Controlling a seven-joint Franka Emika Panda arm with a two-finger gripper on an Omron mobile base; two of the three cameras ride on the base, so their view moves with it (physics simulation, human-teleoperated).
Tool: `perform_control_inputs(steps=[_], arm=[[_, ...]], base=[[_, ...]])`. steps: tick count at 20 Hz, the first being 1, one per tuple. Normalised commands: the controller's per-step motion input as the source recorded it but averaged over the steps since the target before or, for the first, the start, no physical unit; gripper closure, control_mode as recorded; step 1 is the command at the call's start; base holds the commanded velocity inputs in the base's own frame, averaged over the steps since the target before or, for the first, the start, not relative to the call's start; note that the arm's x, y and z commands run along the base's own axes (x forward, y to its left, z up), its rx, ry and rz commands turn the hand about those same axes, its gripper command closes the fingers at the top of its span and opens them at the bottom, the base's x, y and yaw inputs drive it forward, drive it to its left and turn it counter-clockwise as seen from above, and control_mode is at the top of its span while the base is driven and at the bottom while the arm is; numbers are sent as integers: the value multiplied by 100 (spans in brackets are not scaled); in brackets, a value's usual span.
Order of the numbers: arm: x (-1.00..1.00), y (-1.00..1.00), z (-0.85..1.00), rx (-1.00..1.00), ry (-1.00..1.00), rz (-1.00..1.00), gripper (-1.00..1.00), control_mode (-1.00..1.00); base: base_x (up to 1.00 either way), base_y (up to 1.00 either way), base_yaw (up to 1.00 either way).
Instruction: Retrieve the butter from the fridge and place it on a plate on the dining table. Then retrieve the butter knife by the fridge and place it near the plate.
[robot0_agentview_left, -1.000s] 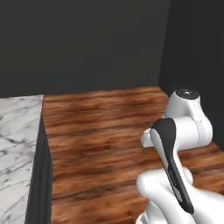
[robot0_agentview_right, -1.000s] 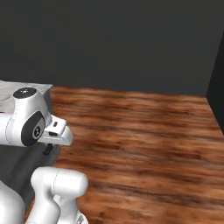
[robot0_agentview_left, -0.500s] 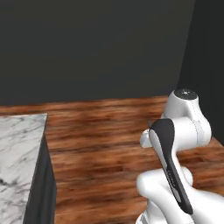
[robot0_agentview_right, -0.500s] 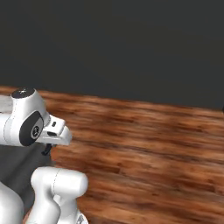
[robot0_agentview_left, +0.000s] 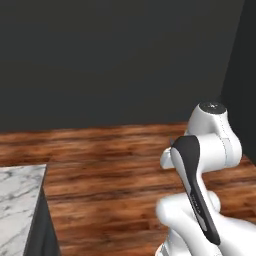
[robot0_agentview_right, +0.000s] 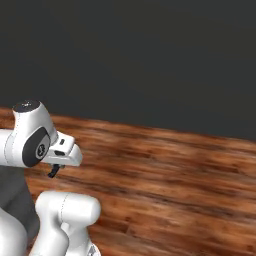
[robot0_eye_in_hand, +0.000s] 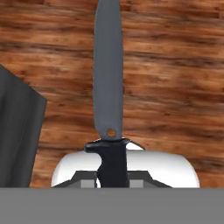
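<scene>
Where dark wall (robot0_agentview_left: 115, 60) meets wood floor (robot0_agentview_right: 175, 180), marble corner (robot0_agentview_left: 17, 200).

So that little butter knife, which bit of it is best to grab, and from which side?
By the dark handle, coming in from its butt end. The butter knife is slim, with a flat grey blade that gives little to pinch; the thicker black handle below the guard offers more. In the hand view the gripper is shut on that handle, blade pointing straight out ahead over the wooden floor.

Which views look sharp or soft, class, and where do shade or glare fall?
Hand view: the butter knife has crisp edges and a flat grey blade without glare, its dark handle in the closed gripper. Left base view: the marble top is evenly lit, the wall plain dark. Right base view: the wooden floor looks slightly soft.
</scene>
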Motion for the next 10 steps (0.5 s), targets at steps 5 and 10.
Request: perform_control_inputs(steps=[5,10], arm=[[0,0,0,0,0,0,100,100],[0,0,0,0,0,0,100,100]], base=[[100,-43,16],[100,-48,28]])
